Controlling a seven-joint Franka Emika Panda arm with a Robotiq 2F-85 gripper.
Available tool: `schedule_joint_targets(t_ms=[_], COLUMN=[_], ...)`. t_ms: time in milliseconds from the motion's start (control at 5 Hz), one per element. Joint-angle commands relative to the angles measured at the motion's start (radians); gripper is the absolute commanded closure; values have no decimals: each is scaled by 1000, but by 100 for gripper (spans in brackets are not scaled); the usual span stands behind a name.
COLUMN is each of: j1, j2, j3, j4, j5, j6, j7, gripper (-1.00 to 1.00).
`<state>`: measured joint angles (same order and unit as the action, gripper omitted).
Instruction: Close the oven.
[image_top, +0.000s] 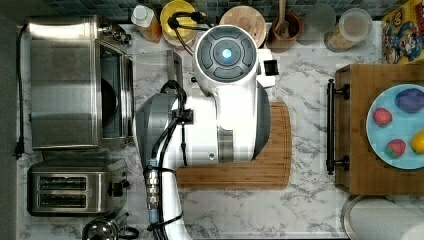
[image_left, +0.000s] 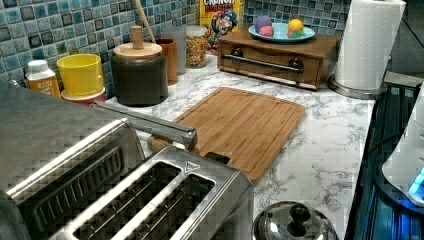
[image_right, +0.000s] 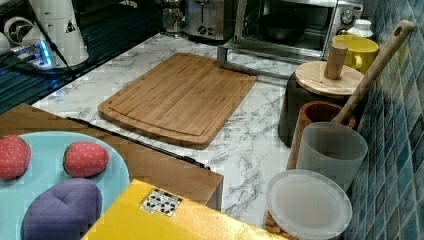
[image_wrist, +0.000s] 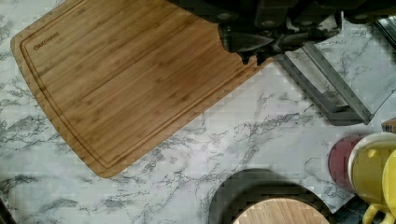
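Note:
The oven (image_top: 62, 82) is a big steel box at the top view's left, its dark inside exposed. Its glass door (image_top: 152, 62) hangs down flat over the counter, with the bar handle (image_top: 177, 65) at its outer edge. The same oven (image_right: 295, 22) stands at the back of the right view with the door (image_right: 260, 52) lowered. In the wrist view my gripper (image_wrist: 252, 57) hovers above the counter, fingers shut with nothing between them, a short way from the handle (image_wrist: 327, 86). The arm (image_top: 220, 115) covers the gripper in the top view.
A bamboo cutting board (image_top: 277, 170) lies beneath the arm. A two-slot toaster (image_top: 75, 190) sits beside the oven. A dark canister with wooden lid (image_left: 139, 70) and a yellow mug (image_left: 80, 74) stand near the door. A wooden drawer box (image_top: 357, 125) holds a plate.

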<state>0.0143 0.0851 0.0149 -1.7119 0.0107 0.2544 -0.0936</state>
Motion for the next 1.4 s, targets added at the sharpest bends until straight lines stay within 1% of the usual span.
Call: schedule_joint_targets(t_ms=[200,400,600,800,1000,1200,1400], j1=[-22,-58,-82,-99,-70,-65,-59], j2=[-58,-68,-36,3,39,111,189], j3=[-1,1,-25,-48,-53,-41,-28], j4=[-146,-250,-288,-291,-298,-266,-233], j5=[108,311,518,687,777,811,779], j6=[222,334,325,300,333,321,329], j7=[-201,-501,-794,-1055,-1194,-1241,-1224], gripper=[100,100,100,100,100,100,100])
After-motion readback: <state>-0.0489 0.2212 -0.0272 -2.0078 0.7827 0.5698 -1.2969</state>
